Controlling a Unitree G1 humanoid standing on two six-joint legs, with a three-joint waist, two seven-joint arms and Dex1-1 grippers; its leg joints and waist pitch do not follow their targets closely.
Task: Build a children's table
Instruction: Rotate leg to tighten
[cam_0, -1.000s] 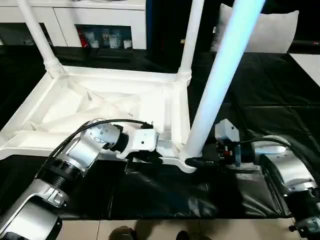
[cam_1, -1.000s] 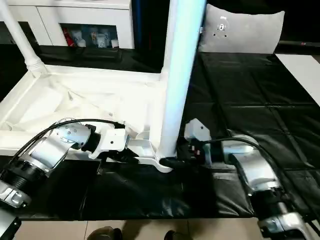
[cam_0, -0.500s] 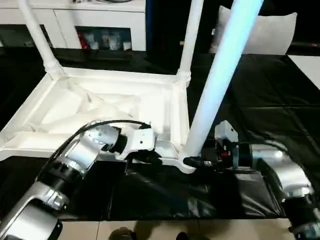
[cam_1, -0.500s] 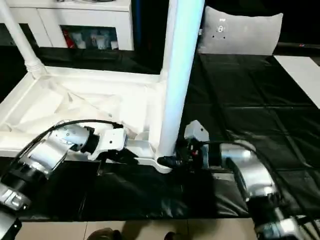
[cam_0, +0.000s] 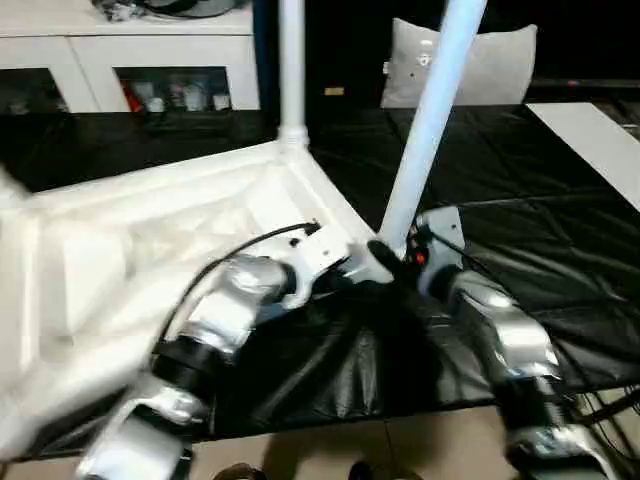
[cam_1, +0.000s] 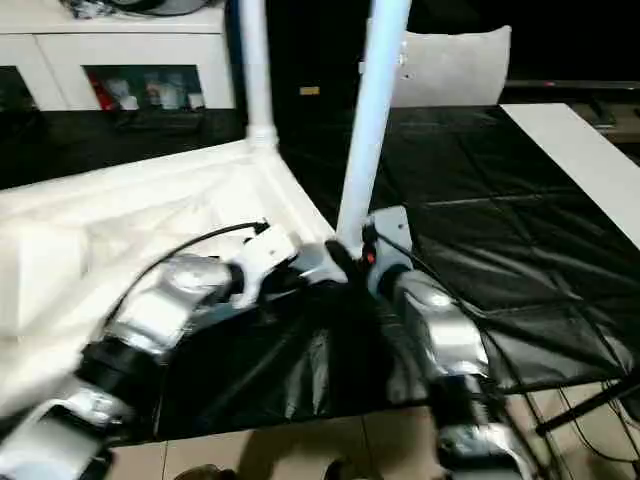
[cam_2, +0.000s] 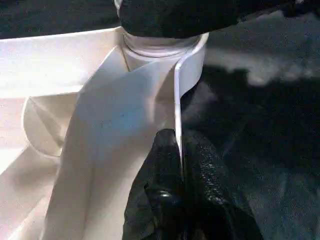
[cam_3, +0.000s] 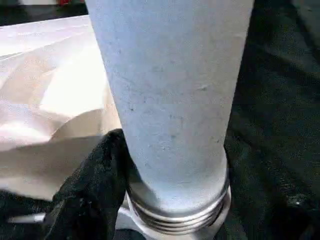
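The children's table top lies upside down on the black work table, its ribbed underside facing up. A far leg stands in its corner socket. The near leg rises from the near right corner socket. My left gripper is shut on the top's thin rim just beside that socket. My right gripper is shut on the near leg's base, one black finger pressed against it above the threaded collar.
A grey cushion leans at the back of the black-covered work table. A white glass-door cabinet stands behind on the left. The work table's front edge runs below my forearms, with floor beneath.
The camera has swung and the picture is blurred. The top's near right corner has turned away from me, its side edge now running diagonally. Both grippers keep their holds.
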